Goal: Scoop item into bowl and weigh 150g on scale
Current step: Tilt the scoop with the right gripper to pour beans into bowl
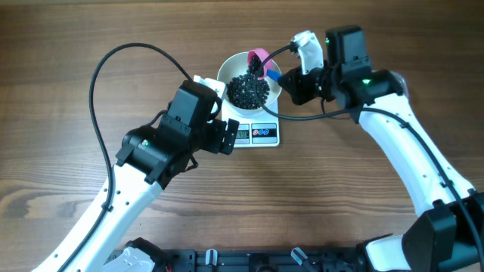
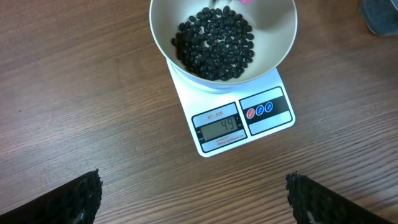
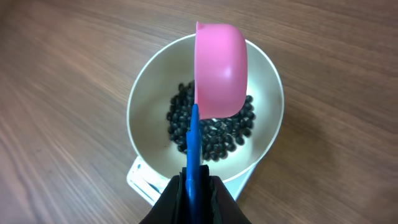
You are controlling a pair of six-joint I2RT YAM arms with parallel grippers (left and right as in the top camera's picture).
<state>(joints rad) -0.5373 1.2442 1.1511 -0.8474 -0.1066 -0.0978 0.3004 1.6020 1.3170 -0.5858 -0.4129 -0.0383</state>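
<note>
The white bowl (image 1: 236,72) stands on the white scale (image 1: 257,134) and holds a dark pile of small black pellets (image 1: 249,90). In the left wrist view the bowl (image 2: 280,34), the pellets (image 2: 214,40) and the scale's lit display (image 2: 217,127) all show. My right gripper (image 3: 194,186) is shut on the blue handle (image 3: 194,143) of a pink scoop (image 3: 221,68), which hangs tipped on its side over the bowl (image 3: 149,112). My left gripper (image 2: 193,199) is open above bare wood in front of the scale, with nothing between its fingers (image 2: 81,196).
The left arm (image 1: 170,136) lies at the scale's left edge. The right arm (image 1: 355,79) reaches in from the right. A dark blue thing (image 2: 380,15) shows at the left wrist view's top right corner. Wooden tabletop (image 1: 60,91) stretches all round.
</note>
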